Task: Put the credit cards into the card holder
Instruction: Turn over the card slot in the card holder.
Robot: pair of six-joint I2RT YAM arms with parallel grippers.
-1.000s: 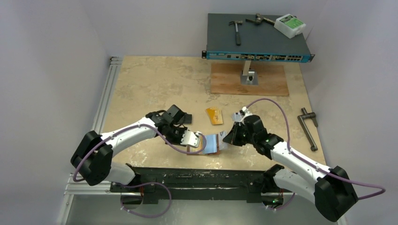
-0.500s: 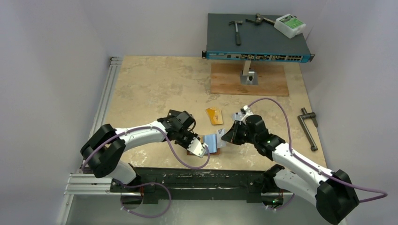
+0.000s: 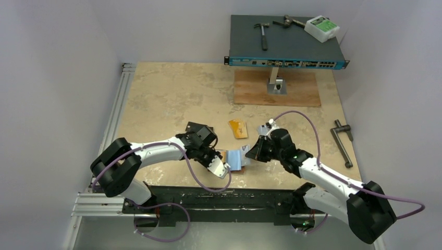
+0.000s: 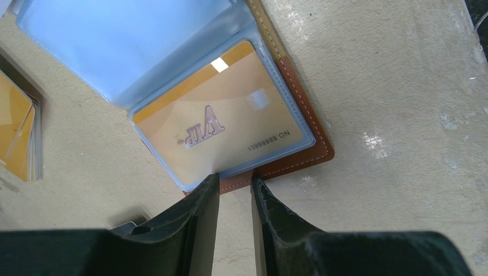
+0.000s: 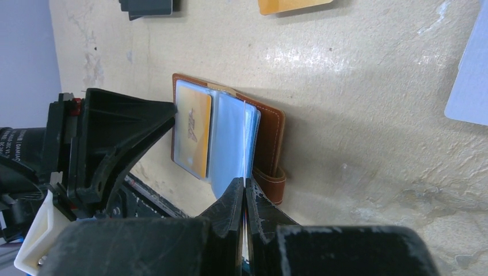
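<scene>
Black jaws of the left gripper [image 4: 235, 179] stand narrowly parted and empty at the near edge of the gold card [image 4: 221, 123], which looks nearly seated in the holder [image 4: 305, 109] on the desk [image 4: 391, 86]. A square, gentle push should finish it. The right gripper [image 5: 246, 185] pinches a thin whitish card over the blue sleeves. Spare cards [image 3: 237, 128] lie beyond.

My 2 arms [image 3: 156, 148] are white shells with black joints and bulky black shoulders. A purple cable [image 3: 297, 112] runs along each. My left claw [image 4: 235, 181] has 2 scuffed black fingers [image 4: 190, 230] and a white mount [image 3: 216, 166]; my right claw [image 5: 244, 187] is black, scratched.
</scene>
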